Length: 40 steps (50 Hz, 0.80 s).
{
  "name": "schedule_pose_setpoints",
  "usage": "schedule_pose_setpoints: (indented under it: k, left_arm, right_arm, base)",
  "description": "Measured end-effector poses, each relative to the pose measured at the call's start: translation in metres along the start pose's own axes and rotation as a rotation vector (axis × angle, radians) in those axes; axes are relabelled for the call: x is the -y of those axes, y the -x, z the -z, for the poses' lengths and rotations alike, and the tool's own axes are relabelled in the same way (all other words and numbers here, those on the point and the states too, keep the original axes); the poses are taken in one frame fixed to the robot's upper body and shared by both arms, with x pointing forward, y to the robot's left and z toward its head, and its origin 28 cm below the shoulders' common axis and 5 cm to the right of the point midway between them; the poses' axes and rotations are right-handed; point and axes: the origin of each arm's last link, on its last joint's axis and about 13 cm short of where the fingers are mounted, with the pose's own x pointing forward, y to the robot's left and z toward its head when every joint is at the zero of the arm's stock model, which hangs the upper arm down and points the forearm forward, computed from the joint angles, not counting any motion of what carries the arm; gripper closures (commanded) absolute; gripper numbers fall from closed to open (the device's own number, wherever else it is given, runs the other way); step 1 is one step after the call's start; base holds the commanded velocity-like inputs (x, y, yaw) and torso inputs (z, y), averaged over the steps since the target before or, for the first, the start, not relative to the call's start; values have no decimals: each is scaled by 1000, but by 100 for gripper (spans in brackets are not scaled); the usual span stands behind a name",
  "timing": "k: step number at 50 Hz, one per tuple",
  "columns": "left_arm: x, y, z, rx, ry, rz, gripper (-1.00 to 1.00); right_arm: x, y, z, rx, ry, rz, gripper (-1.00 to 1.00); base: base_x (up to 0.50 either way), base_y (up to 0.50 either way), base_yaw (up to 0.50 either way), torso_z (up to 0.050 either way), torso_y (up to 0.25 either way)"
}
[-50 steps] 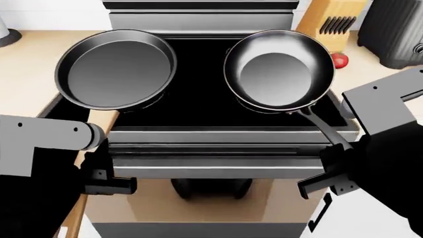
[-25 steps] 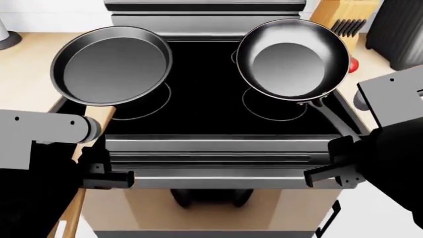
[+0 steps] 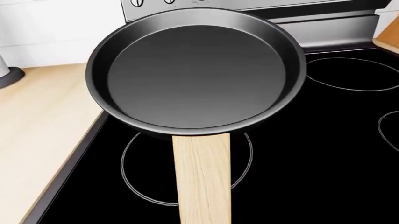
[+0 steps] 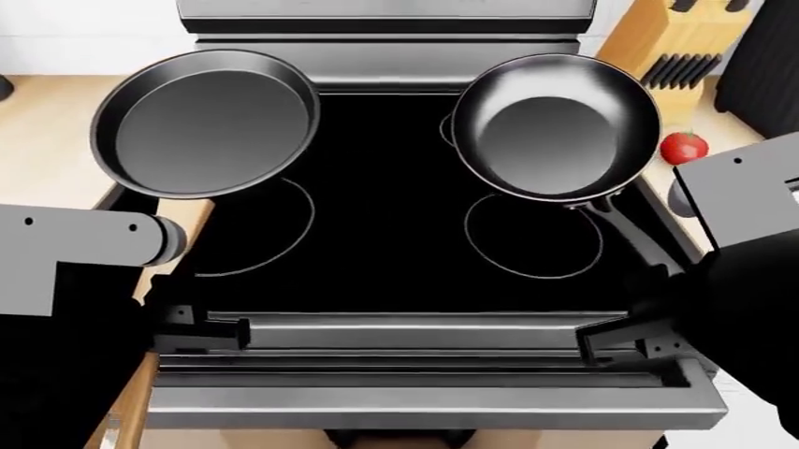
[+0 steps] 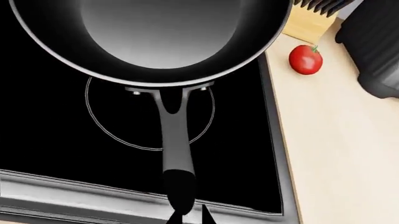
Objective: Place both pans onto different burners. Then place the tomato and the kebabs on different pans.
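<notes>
Black pans (image 4: 206, 122) (image 4: 556, 126) farther off the burners (image 4: 533, 236) than before; both end effectors clamping handles.

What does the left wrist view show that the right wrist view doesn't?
Only the left wrist view: the straight-sided pan with its wooden handle, the stove's back panel with knobs, and the counter left of the cooktop.

Only the right wrist view: the sloped pan with its dark metal handle, the tomato on the right counter, the knife block.

Both: the black cooktop with white burner rings, each pan offset from the ring beneath it.
</notes>
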Motion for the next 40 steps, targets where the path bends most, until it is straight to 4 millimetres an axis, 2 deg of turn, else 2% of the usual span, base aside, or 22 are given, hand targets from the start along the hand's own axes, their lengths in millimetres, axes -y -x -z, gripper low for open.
schedule_pose_setpoints:
  k: [16,26,40]
  left_arm:
    - [-1,-1,2,-3,3,-7,100]
    - [-2,-1,3,-6,2,-7,100]
    - [-1,-1,3,-7,3,-4,100]
  right_arm:
    - [-3,-5,1,-5,-27,-25,100]
    - [-9,-22,4,-37,-63,-31,100]
    - [-17,-46,20,-111,-107,-67,100]
  base:
    - [54,0,0,1,3]
    - [0,0,0,1,3]
    - [0,0,0,1,3]
